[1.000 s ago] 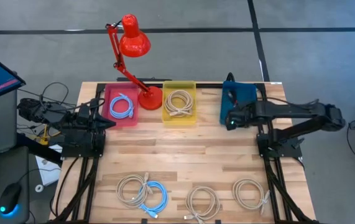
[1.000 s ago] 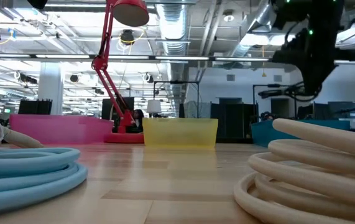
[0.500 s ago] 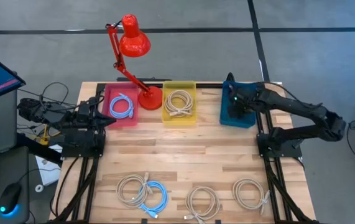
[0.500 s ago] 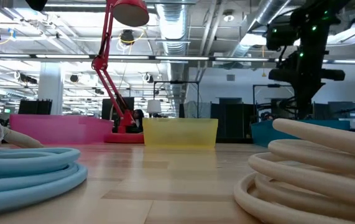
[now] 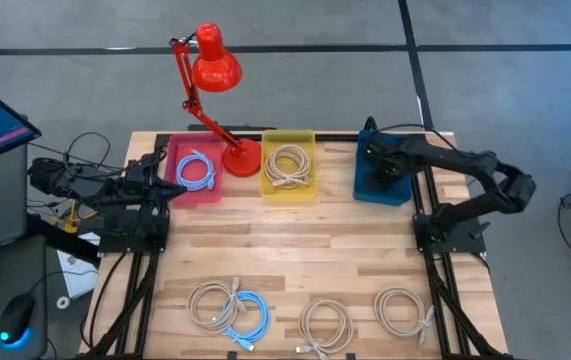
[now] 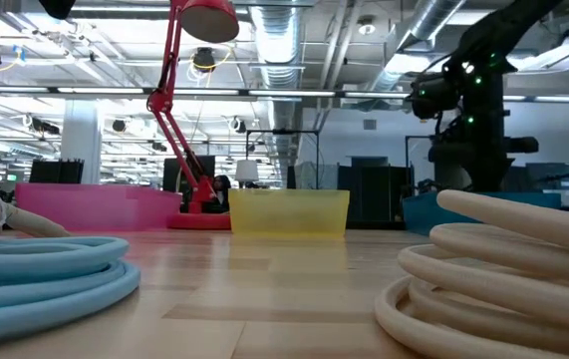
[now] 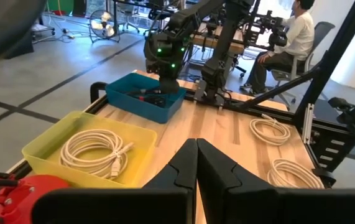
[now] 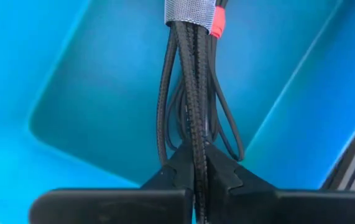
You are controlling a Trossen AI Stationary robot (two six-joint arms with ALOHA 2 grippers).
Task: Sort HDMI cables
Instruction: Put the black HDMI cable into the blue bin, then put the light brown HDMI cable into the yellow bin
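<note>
My right gripper [image 5: 377, 172] points down into the blue bin [image 5: 397, 190] at the far right, shut on a black HDMI cable bundle [image 8: 193, 93] tied with a grey strap. My left gripper [image 5: 172, 196] is shut and waits beside the pink bin [image 5: 177, 190], which holds a light blue coil [image 5: 196, 170]. A beige coil [image 5: 287, 165] lies in the yellow bin [image 5: 287, 192]. Along the near edge lie beige coils [image 5: 210, 303], [image 5: 327, 325], [image 5: 402, 310] and a light blue coil [image 5: 251, 315]. My right gripper pinches the black bundle between its two fingers near its looped end [image 8: 197, 163], opposite the strapped end. The fingers come from above, pointing down, and lie along the bundle. It hangs below them inside the blue bin; whether its lower end touches the floor I cannot tell.
A red desk lamp [image 5: 215, 70] stands with its base [image 5: 242, 157] between the pink and yellow bins, its arm rising over the far edge. The middle of the wooden table [image 5: 295, 240] is bare. A person [image 7: 292, 31] sits beyond the table.
My right gripper, still shut on the black bundle, has swung toward the table's far edge to a place over the blue bin and has sunk into it.
</note>
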